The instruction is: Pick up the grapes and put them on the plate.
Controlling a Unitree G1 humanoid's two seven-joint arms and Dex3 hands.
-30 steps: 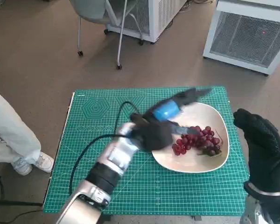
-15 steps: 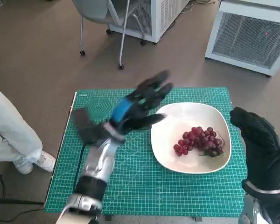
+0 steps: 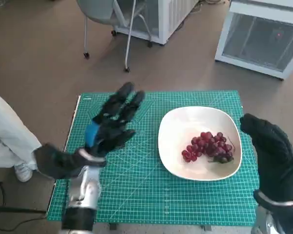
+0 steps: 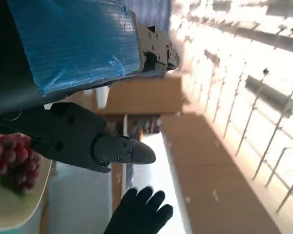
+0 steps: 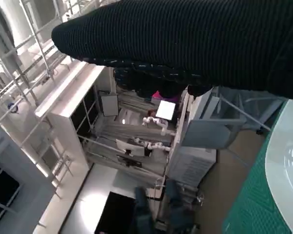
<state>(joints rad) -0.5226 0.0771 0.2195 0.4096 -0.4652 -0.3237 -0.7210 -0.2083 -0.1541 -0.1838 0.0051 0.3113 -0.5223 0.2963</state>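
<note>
A bunch of dark red grapes (image 3: 208, 147) lies inside the white plate (image 3: 181, 123) on the right half of the green cutting mat. My left hand (image 3: 109, 124) hovers over the mat's left half, well clear of the plate, fingers spread and holding nothing. My gloved right hand (image 3: 269, 152) stands raised off the table's right edge beside the plate, empty with fingers loosely apart. The left wrist view shows the grapes (image 4: 12, 155) inside the plate, and the right hand (image 4: 139, 213) beyond. The plate's edge (image 5: 285, 168) shows in the right wrist view.
The green cutting mat (image 3: 151, 195) covers the small table. A person's pale trouser leg and shoe (image 3: 10, 146) stand at the left. A chair (image 3: 112, 19) and white cabinets (image 3: 263, 39) stand on the floor beyond the table.
My left hand has drawn back from over the plate to the mat's left side, empty. The grapes stay on the plate. The right hand has barely moved.
</note>
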